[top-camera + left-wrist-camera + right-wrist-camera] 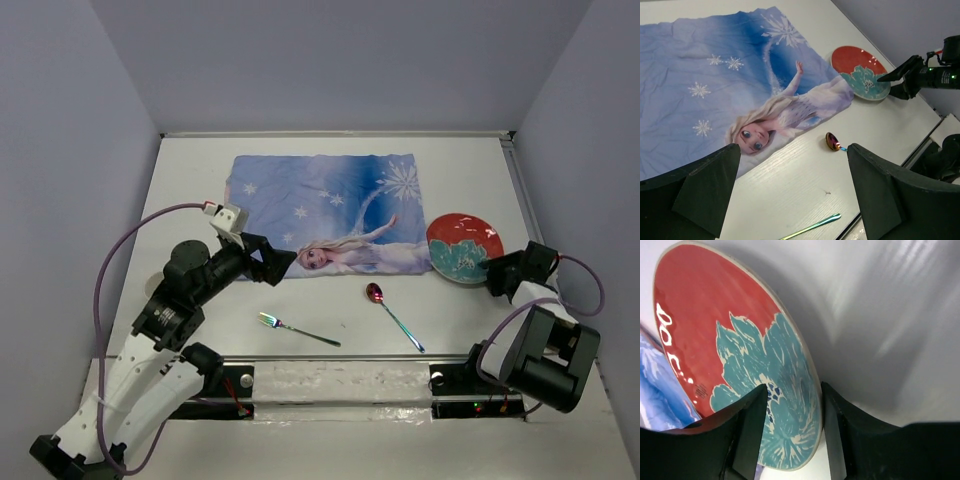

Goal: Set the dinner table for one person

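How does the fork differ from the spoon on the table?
The fork lies left, almost crosswise, tines glinting green; the spoon lies right, more steeply angled, its bowl reddish and nearer the placemat. Both are rainbow-tinted metal, flat on the bare table, untouched.

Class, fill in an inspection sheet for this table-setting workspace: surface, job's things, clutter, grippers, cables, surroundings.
Surface: white dinner table, matte.
Job's things: princess placemat spread out, wrinkled; red-and-teal plate at its right edge; fork and spoon lie apart, nearer the arms.
Clutter: nothing seen.
Grippers: left gripper open over the placemat's near edge; right gripper straddles the plate's rim, grip unclear.
Cables: left purple cable and right purple cable loop off the arms.
Surroundings: grey walls on three sides.
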Controlling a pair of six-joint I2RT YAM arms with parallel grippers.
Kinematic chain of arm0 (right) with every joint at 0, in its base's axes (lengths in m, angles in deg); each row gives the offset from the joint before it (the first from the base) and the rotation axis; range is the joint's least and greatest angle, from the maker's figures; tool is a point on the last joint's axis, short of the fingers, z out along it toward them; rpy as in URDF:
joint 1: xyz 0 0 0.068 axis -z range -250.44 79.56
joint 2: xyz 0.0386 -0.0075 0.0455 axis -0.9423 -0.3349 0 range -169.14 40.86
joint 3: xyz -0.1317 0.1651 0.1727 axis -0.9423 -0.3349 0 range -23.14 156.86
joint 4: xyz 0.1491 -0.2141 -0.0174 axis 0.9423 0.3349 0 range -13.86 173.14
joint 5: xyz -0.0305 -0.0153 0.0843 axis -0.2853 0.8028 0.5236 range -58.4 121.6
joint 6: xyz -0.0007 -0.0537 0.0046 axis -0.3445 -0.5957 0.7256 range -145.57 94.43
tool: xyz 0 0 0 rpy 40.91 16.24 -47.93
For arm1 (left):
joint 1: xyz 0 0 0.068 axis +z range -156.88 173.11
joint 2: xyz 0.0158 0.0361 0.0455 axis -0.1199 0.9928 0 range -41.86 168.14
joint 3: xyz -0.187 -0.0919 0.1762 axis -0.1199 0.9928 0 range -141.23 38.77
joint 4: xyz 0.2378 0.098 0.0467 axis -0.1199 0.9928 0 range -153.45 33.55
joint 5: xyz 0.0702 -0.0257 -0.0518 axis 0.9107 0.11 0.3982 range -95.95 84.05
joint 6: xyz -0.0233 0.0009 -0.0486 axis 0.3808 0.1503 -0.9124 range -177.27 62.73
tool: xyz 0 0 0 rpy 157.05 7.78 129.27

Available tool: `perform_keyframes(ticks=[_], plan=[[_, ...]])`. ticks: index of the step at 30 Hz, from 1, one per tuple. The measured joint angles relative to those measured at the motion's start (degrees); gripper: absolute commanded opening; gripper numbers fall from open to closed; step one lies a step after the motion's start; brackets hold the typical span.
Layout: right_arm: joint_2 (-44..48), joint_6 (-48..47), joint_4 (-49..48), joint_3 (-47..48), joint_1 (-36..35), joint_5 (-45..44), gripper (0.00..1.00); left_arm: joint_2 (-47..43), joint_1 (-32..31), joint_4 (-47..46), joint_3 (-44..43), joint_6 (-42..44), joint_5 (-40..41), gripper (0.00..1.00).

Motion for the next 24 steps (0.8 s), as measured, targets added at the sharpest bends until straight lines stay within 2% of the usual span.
perform_keyframes(ticks=[6,7,8,11,16,24], plan=[[-4.42,2.8,-8.17,-1.79,1.03,2.8,0.24,-3.74,0.0,0.81,1.27,0.57,0.83,0.99],[-4.44,3.15,-8.74,-2.19,1.05,2.86,0.21,-4.44,0.0,0.74,1.27,0.57,1.11,0.99],[-4.22,3.54,-9.25,-2.69,1.09,2.97,0.13,-4.94,0.0,0.72,1.27,0.57,1.31,0.99],[-2.56,4.76,-10.34,-3.91,1.49,3.54,0.02,-5.75,0.0,0.17,1.27,0.55,1.44,0.99],[4.09,5.33,-10.6,-4.09,1.84,3.06,0.0,-4.48,0.0,0.22,1.27,0.55,1.64,0.99],[17.77,2.29,0.94,-3.1,3.3,-5.57,0.0,-4.33,0.0,0.24,1.27,0.5,3.19,0.99]])
